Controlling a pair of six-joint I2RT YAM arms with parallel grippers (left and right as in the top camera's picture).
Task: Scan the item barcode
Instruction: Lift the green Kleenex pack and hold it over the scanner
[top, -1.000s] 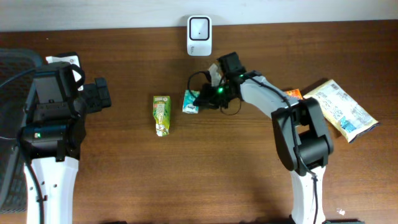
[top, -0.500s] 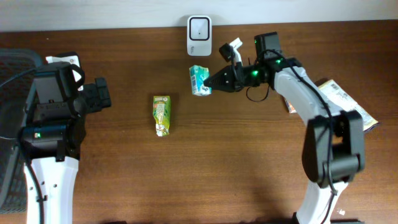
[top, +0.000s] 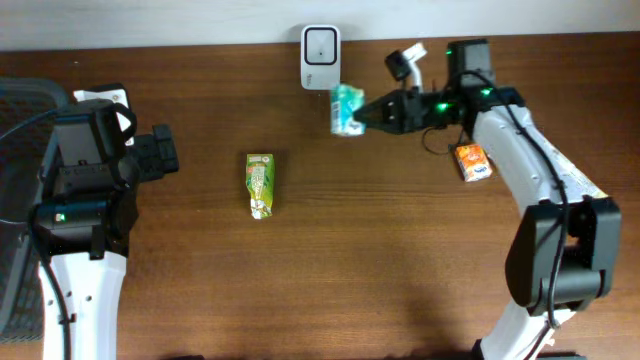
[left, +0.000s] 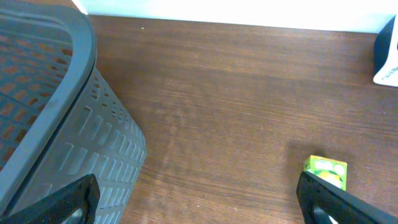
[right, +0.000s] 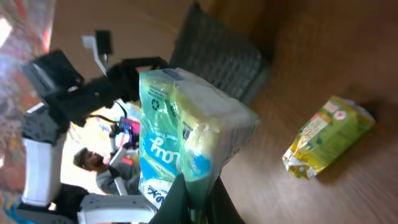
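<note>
My right gripper (top: 368, 113) is shut on a green-and-blue tissue packet (top: 346, 108), lifted off the table just to the right of the white barcode scanner (top: 321, 44) at the back edge. In the right wrist view the packet (right: 186, 143) fills the middle, pinched at its lower edge between my gripper's (right: 198, 202) dark fingers. My left gripper (left: 199, 199) stands open at the left side of the table, nothing between its fingers (left: 68, 202). A green juice carton (top: 260, 184) lies flat mid-table, also seen beside the left gripper's right finger as the carton (left: 325, 171).
A small orange carton (top: 472, 162) lies under my right arm. A dark grey basket (left: 50, 106) sits at the far left edge, close to my left gripper.
My right gripper has lifted the tissue packet from the table and carried it up and to the right, towards the scanner. The left arm has not moved.
</note>
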